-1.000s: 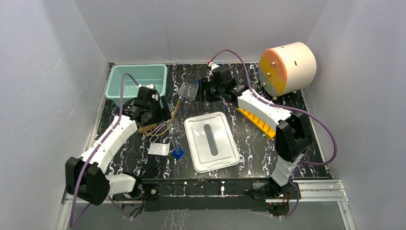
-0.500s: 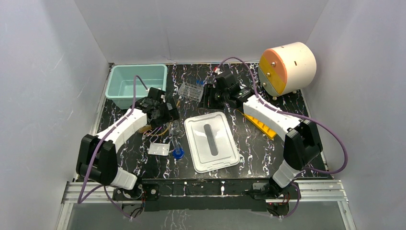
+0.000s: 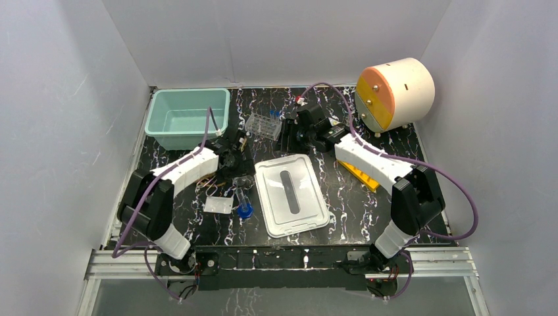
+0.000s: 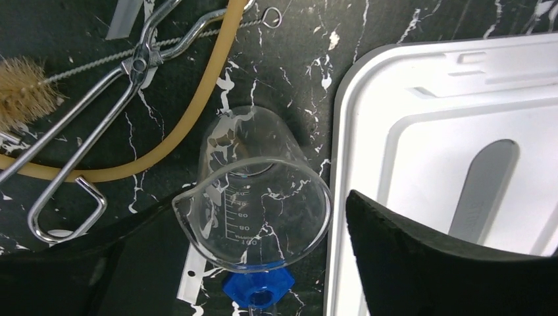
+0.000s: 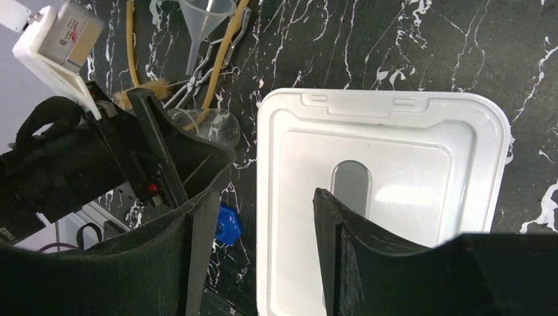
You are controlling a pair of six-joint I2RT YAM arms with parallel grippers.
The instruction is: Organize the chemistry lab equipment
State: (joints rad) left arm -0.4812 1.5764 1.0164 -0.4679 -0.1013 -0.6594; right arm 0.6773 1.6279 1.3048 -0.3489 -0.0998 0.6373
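Two arms share the table, but only one has travelled far in the last second. The left arm has swung rightward, away from the heap of tan rubber tubing and toward the white lid. Its left fingers now hang spread wide, one on each side of the clear beaker, and we see them touching nothing. The beaker sits just beside the lid's left edge with its mouth toward the wrist camera. A blue cap lies right at its rim, and the metal tongs and bristle brush lie off to the upper left in that view. The right arm has only crept a little forward from beside the clear tube rack. Its right fingers are parted and empty above the lid, near its far-left part. We judge that the left arm has picked the beaker as its next item and lined up on it, though the grasp is not yet made. The sorting looks early, since the tubing, the funnel, the tongs and the rest lie loose outside the teal bin. What comes next calls for a gentle descent and a soft squeeze on thin glass. The lid's edge stands close enough to that side's finger to catch it.
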